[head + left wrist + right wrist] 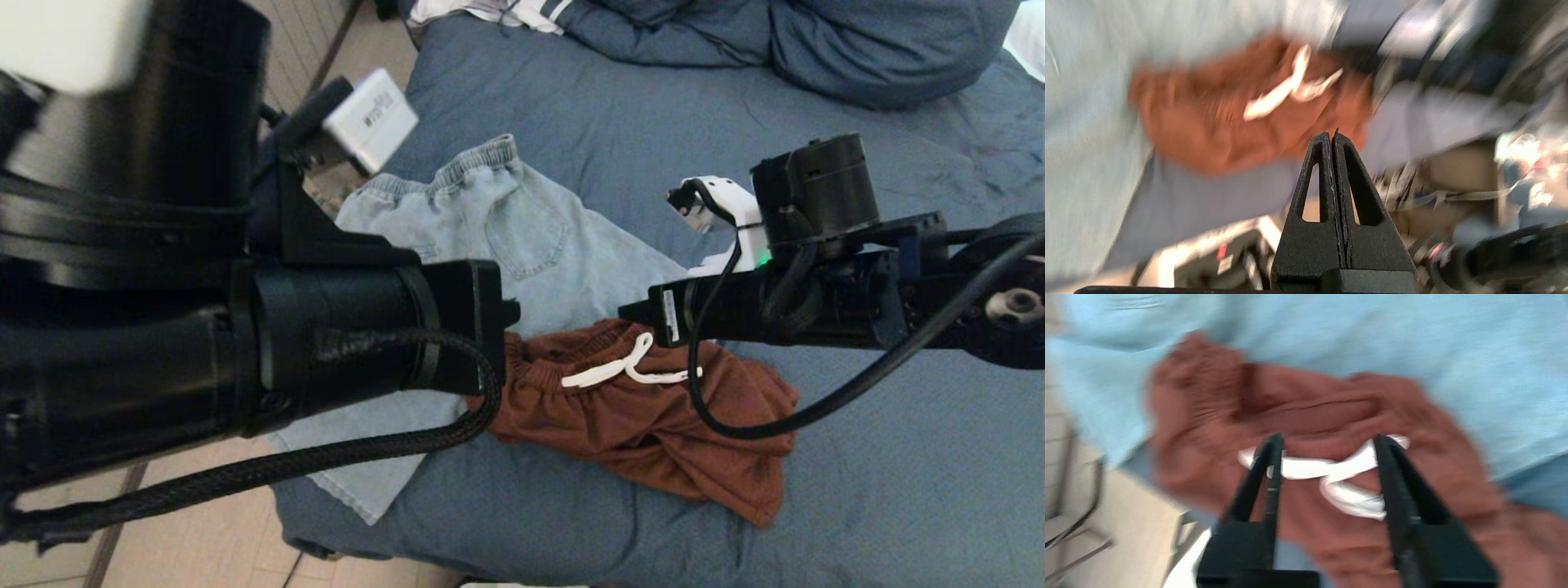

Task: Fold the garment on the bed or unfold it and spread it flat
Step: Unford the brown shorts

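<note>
Rust-brown shorts (653, 416) with a white drawstring (629, 371) lie crumpled near the front of the bed (898, 490), whose cover is wrinkled slate-blue. They overlap a pair of light-blue denim shorts (506, 237) spread out behind them. My right gripper (1327, 437) is open just above the brown shorts (1331, 408), and the drawstring (1331, 467) shows between its fingers. My left gripper (1331, 134) is shut and empty, held over the denim shorts with the brown shorts (1229, 122) beyond its tips. In the head view the left arm (326, 327) hides its own fingers.
Blue pillows (857, 49) and a white striped garment (490, 12) lie at the head of the bed. Tiled floor (204, 531) runs along the bed's left edge and front corner. The right arm (816, 310) and its cable (735, 425) hang over the brown shorts.
</note>
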Motion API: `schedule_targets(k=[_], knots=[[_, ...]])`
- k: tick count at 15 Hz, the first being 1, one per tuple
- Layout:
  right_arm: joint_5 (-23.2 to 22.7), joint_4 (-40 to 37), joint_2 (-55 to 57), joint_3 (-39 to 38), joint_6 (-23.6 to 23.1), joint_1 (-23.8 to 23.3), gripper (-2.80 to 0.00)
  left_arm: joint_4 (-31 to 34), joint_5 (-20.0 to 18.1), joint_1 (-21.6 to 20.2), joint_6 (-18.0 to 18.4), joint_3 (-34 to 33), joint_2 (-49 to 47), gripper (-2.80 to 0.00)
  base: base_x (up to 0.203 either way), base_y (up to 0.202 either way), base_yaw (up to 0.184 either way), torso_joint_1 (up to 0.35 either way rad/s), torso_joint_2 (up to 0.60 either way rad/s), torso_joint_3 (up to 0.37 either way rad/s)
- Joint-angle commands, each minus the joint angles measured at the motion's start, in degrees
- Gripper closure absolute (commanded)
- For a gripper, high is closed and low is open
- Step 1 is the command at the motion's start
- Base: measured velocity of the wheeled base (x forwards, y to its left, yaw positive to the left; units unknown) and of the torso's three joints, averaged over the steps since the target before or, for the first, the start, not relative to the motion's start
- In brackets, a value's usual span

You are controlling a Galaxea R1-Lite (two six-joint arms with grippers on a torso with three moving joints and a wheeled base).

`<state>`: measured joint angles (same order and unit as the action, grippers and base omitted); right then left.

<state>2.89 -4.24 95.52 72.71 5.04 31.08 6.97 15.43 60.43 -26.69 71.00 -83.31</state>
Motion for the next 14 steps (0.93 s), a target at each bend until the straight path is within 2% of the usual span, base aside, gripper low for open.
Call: schedule_targets(k=[1,3,5,6,7,8,10,12,14], knots=[[0.0,0.0,2.3,0.9,-0.6,-2.3,0.00,-0.9,-1.3,-4.5,-1.6,-2.9,-3.8,0.00,0.000,0.000,0.000,0.000,0.00,0.000],[0.1,0.1,3.4,1.0,-0.6,-2.2,0.00,-4.3,-3.6,-9.2,-2.4,-5.6,-8.3,0.00,0.000,0.000,0.000,0.000,0.00,0.000],[0.2,0.1,4.9,1.8,-0.6,-2.2,0.00,-9.0,-4.7,-10.8,-2.5,-7.6,-13.9,0.00,0.000,0.000,0.000,0.000,0.00,0.000],[0.3,0.1,5.7,1.9,-0.6,-2.1,-2.80,-11.7,-4.7,-11.0,-2.3,-7.9,-17.0,0.00,0.000,0.000,0.000,0.000,0.00,0.000],[0.3,0.1,6.1,1.9,-0.7,-2.1,-2.80,-14.7,-4.6,-11.2,-2.1,-7.9,-20.0,0.00,0.000,0.000,0.000,0.000,0.00,0.000],[0.3,0.2,6.8,2.0,-0.9,-2.2,-2.80,-17.0,-4.6,-11.3,-1.6,-7.8,-22.6,-2.80,0.000,0.000,0.000,0.000,0.00,0.000],[0.2,0.6,8.2,2.0,-2.5,-2.4,-2.80,-20.3,-4.6,-11.4,-1.0,-6.5,-26.7,-2.80,0.000,0.000,0.000,0.000,0.00,0.000],[0.1,5.8,9.9,0.8,-3.2,-2.6,-2.80,-22.0,-4.6,-11.9,0.4,-2.6,-30.8,-2.80,0.000,0.000,0.000,0.000,0.00,0.000],[0.1,8.2,10.4,-0.3,-3.4,-2.5,-2.80,-22.8,-4.6,-15.1,2.6,0.4,-32.0,-2.80,0.000,0.000,0.000,0.000,0.00,0.000]])
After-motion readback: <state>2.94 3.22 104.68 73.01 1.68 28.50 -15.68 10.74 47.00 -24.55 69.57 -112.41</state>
